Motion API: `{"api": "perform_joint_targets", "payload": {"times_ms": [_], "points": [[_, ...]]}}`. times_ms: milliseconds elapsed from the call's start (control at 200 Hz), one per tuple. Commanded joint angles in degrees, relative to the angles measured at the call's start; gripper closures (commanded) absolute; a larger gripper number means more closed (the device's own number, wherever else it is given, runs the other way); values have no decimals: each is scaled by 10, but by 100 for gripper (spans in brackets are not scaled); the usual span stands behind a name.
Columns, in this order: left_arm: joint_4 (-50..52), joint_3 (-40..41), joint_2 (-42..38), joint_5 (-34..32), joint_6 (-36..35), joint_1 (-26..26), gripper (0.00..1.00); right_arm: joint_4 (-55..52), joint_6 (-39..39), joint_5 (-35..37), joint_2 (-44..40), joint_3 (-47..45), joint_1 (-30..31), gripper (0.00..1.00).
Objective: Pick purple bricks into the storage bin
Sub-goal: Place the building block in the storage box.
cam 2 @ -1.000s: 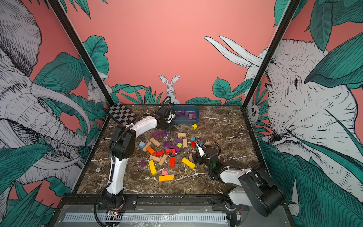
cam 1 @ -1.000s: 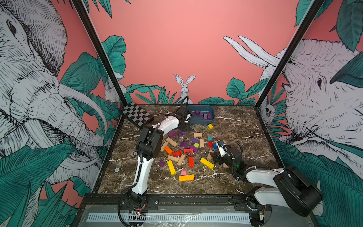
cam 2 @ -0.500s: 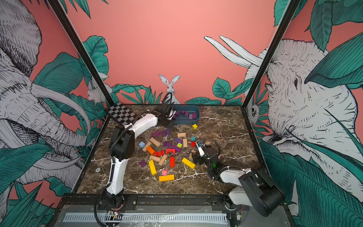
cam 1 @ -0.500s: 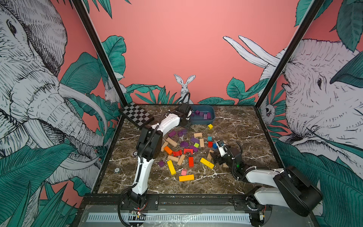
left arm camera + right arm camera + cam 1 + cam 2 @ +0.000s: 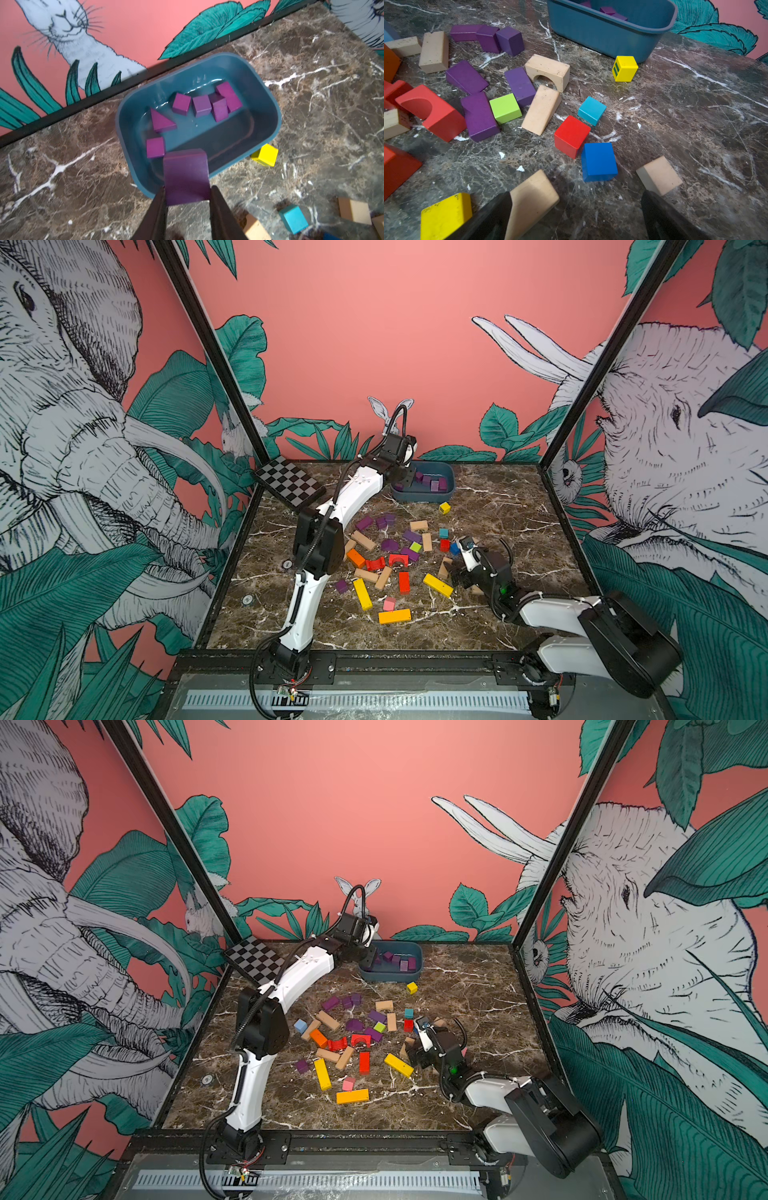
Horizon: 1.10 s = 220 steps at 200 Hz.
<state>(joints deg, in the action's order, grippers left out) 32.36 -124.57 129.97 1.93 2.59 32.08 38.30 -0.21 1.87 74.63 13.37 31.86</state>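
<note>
A purple block (image 5: 186, 176) is pinched between the jaws of the left gripper (image 5: 188, 193), which holds it over the rim of the blue bin (image 5: 261, 99). Six more purple blocks (image 5: 201, 105) lie inside the bin (one of them a triangle). The bin stands at the far edge of the marble table (image 5: 498, 510), with a yellow cube (image 5: 265, 154) just beside its wall. Loose purple blocks (image 5: 478, 116) lie scattered mid-table among red, tan, green and blue ones. The right gripper (image 5: 576, 199) sits low over the table, its jaws spread wide and holding nothing. A tan wedge (image 5: 531, 199) lies just beside one finger.
</note>
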Motion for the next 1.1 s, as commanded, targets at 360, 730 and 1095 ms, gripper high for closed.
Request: {"api": "perform_joint_targets", "payload": {"times_ms": [360,730,1095], "points": [[-19,-75,99,-4,-1,2,74,13,-4,-4,4,14,-2,1],[-21,-79,112,-21,-7,2,58,12,-4,-4,5,15,-2,1],[-8,-75,99,-40,-16,2,45,12,-4,-5,5,15,-2,1]]}}
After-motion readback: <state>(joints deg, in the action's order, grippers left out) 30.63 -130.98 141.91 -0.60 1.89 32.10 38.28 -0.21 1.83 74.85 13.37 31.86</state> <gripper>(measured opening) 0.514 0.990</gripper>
